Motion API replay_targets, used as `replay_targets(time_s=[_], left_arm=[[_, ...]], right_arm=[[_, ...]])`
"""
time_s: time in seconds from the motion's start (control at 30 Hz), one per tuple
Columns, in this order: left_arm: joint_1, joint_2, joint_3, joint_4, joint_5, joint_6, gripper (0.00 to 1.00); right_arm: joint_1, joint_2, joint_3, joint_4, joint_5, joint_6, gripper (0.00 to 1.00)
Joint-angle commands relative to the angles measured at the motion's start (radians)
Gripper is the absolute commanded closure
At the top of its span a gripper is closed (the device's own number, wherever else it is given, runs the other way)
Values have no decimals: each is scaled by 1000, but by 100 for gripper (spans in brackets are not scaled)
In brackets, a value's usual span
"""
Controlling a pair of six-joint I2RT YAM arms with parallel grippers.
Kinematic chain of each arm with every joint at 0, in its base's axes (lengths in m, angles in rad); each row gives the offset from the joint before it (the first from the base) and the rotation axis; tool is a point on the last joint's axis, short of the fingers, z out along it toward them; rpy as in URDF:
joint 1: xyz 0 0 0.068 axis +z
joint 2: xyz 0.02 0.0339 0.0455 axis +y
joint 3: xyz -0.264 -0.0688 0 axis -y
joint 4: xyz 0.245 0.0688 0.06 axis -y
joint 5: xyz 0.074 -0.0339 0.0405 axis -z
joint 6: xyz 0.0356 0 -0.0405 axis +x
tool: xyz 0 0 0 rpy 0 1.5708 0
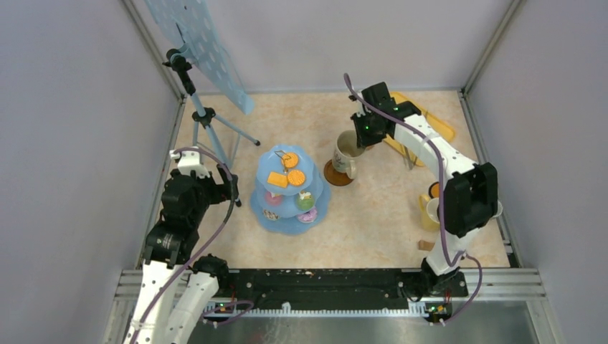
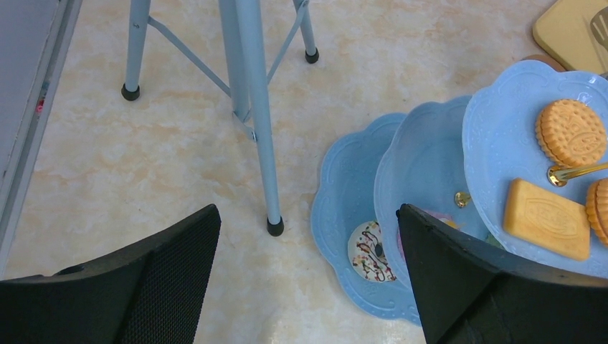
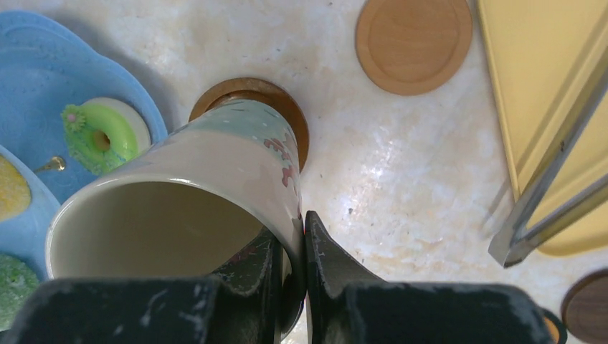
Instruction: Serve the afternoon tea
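right claw [image 3: 292, 240]: closed narrow on the big beige mug [image 3: 179, 179]. one finger is inside the mouth, the other outside, and the wall is pinched between them at the rim nearest the camera. the mug body extends away from the claw, and its base meets a brown coaster [image 3: 287, 107]. cannot tell whether it is fully seated or a little tipped. pink flower print on the outer wall.

top view puts this mug and coaster at centre-back of the worktop [image 1: 373, 229], just right of the tiered blue stand [image 1: 290, 193]. mug and stand are near but apart.

a spare coaster [image 3: 414, 43] lies bare beyond the mug, between it and the yellow tray [image 3: 545, 86]. metal tongs [image 3: 559, 172] lie on the tray edge. the yellow mug [image 1: 427, 215] stands at the right edge of the worktop, partly hidden by the right arm.

left claw [image 2: 307, 215]: wide open, holding nothing, hovering over bare worktop. the stand is to its right and a tripod [image 2: 258, 115] foot is ahead between the fingers.

stand contents:
- top tier: orange biscuits [image 2: 570, 132], round ones and a rectangular one.
- bottom tier, left-arm side: white donut [image 2: 369, 251] with dark drizzle, just beside the claw's right finger in the wrist view and not touched.
- bottom tier, mug side: green donut [image 3: 100, 140], left of the held mug.
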Motion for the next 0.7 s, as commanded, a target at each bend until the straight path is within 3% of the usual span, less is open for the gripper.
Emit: replay_targets(time_s=[0.0, 0.67], left_arm=[[6, 8, 19, 28, -9, -5, 1], [6, 6, 17, 30, -12, -4, 1]], right_arm=[[-4, 14, 119, 29, -111, -92, 100], [14, 152, 204, -29, -70, -118, 100]])
